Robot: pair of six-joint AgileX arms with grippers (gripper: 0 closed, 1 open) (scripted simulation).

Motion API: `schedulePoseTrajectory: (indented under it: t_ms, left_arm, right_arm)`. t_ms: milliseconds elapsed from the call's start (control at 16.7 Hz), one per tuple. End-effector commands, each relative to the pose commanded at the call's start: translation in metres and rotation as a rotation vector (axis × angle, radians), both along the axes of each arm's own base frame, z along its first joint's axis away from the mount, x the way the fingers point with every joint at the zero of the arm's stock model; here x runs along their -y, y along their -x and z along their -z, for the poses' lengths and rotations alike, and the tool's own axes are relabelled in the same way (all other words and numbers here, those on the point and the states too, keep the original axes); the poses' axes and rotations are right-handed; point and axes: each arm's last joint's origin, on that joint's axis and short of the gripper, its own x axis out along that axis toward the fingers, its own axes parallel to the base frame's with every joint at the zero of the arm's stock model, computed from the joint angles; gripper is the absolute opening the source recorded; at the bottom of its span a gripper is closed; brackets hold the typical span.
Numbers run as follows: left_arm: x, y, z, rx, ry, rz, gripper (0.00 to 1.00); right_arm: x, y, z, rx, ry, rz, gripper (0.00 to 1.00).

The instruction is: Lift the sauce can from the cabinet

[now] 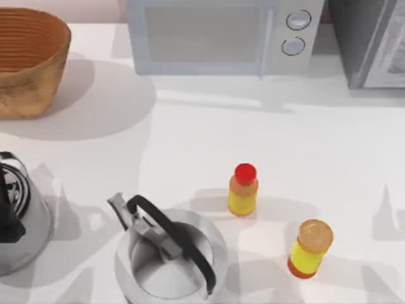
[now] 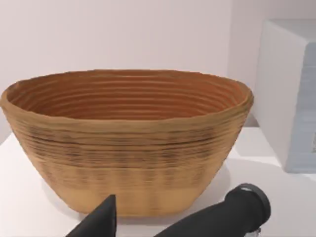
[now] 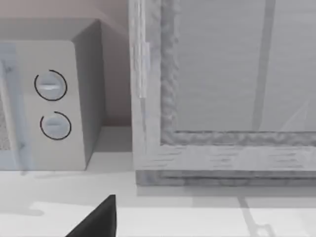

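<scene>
cabinet [image 1: 370, 41] is seen at the frame's upper right, door shut | sauce can's place cannot be told | left hand [image 2: 106, 217] and right hand [image 3: 101, 215]: grip state cannot be told

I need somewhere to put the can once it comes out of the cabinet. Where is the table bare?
The widest bare stretch of white table lies mid-table, between the white microwave and the two yellow bottles, red-capped and orange-capped. More lies before the dark grey cabinet. The near left is crowded: two steel kettles and a woven basket.
</scene>
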Motion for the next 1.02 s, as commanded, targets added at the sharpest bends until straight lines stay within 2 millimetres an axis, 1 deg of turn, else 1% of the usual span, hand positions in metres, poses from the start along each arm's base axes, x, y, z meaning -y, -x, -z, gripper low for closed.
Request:
schedulePoseTrajectory:
  t_ms: [120,240,300,420,540,720,840,1020]
  left_arm:
    - [0.000,0.000,0.000,0.000,0.000,0.000,1.00]
    - [0.000,0.000,0.000,0.000,0.000,0.000,1.00]
    - [0.000,0.000,0.000,0.000,0.000,0.000,1.00]
    - [0.000,0.000,0.000,0.000,0.000,0.000,1.00]
    - [0.000,0.000,0.000,0.000,0.000,0.000,1.00]
    - [0.000,0.000,0.000,0.000,0.000,0.000,1.00]
    - [0.000,0.000,0.000,0.000,0.000,0.000,1.00]
    - [0.000,0.000,0.000,0.000,0.000,0.000,1.00]
  right_arm:
    - [0.000,0.000,0.000,0.000,0.000,0.000,1.00]
    - [-0.001,0.000,-0.008,0.000,-0.001,-0.002,1.00]
    - [-0.001,0.000,-0.016,0.000,-0.001,-0.004,1.00]
    - [-0.002,0.000,-0.041,0.000,-0.002,-0.006,1.00]
    - [-0.004,-0.003,-0.075,0.000,-0.002,-0.006,1.00]
    - [-0.007,-0.014,-0.136,-0.007,-0.001,-0.002,1.00]
    - [-0.010,-0.029,-0.179,-0.016,0.001,0.000,1.00]
    - [-0.018,-0.059,-0.238,-0.029,0.005,0.001,1.00]
